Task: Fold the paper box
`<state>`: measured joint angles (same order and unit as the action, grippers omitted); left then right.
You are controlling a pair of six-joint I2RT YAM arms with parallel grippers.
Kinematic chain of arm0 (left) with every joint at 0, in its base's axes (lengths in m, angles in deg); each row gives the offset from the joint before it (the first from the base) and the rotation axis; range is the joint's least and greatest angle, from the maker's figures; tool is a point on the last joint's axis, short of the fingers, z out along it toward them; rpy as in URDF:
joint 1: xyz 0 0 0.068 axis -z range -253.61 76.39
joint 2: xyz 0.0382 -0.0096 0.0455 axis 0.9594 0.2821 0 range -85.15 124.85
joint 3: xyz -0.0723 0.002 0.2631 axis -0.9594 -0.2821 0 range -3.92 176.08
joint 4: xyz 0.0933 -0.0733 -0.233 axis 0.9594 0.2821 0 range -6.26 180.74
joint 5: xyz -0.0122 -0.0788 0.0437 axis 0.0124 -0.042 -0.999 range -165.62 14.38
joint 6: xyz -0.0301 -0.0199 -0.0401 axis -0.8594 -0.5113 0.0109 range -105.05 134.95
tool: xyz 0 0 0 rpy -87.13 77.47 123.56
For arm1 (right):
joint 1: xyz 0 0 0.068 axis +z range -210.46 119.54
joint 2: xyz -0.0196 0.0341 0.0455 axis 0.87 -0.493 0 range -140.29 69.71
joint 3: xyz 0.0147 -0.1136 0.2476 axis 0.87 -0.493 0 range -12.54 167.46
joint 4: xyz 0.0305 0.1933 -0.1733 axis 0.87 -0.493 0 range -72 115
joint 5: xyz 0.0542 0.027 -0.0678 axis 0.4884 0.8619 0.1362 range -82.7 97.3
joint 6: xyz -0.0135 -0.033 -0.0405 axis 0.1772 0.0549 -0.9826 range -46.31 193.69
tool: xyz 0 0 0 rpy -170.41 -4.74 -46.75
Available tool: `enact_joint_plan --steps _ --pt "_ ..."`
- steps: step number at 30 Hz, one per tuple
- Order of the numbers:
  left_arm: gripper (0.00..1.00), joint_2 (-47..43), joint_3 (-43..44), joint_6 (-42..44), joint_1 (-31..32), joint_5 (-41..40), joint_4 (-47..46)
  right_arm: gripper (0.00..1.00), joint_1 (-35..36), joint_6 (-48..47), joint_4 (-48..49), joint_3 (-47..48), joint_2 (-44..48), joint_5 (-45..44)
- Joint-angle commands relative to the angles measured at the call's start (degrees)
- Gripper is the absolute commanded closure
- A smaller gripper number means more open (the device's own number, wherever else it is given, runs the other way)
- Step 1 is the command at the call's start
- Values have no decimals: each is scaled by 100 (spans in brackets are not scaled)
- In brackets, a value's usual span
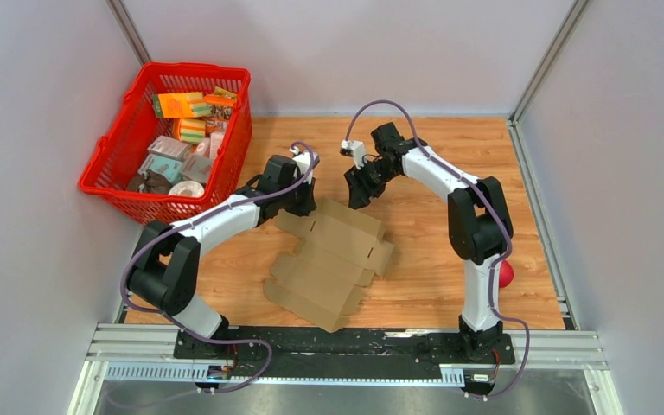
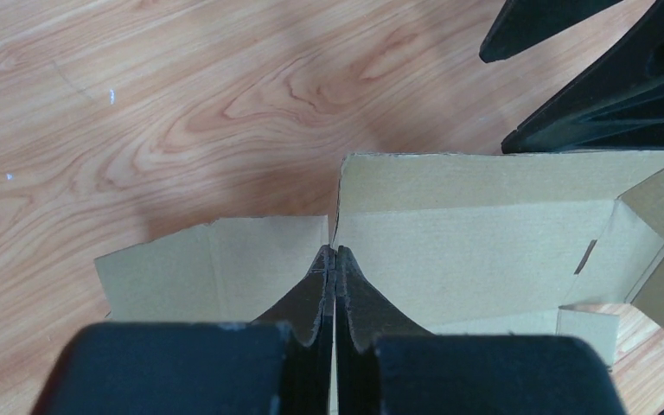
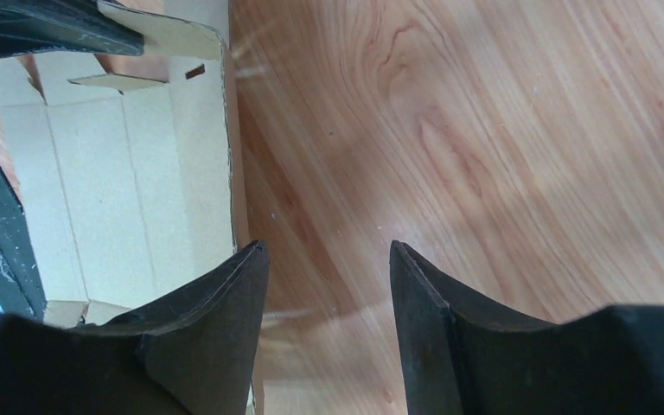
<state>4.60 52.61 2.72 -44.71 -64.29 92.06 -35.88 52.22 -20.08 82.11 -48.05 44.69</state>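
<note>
Paper box (image 1: 333,264): flat sheet, mid-table, unfolded. Left gripper (image 2: 335,252): clenched at its far flap, pinch uncertain. Right gripper (image 3: 327,251): spread, empty, beside far edge. Step: lifting first flap. Next: press crease. Basket (image 1: 194,67): far left.

Right pincer (image 3: 328,251): bare bench (image 3: 484,130) between its fingers and off one side. Paper box (image 3: 138,173) edge just beside the other finger, left pincer (image 3: 43,26) past it.
</note>
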Motion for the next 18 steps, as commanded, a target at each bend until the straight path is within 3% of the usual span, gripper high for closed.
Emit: enact_joint_plan --steps 1,6,11,18 --pt "100 -248 -63 72 19 9 -304 41 56 598 324 -1 359 -556" --pt "100 -301 -90 72 19 0 -287 40 -155 1295 121 397 340 -346" --pt "100 -336 -125 89 19 1 -278 40 -146 900 17 107 429 284" --pt "100 -415 -204 107 19 36 -348 42 12 688 -1 185 95 252"
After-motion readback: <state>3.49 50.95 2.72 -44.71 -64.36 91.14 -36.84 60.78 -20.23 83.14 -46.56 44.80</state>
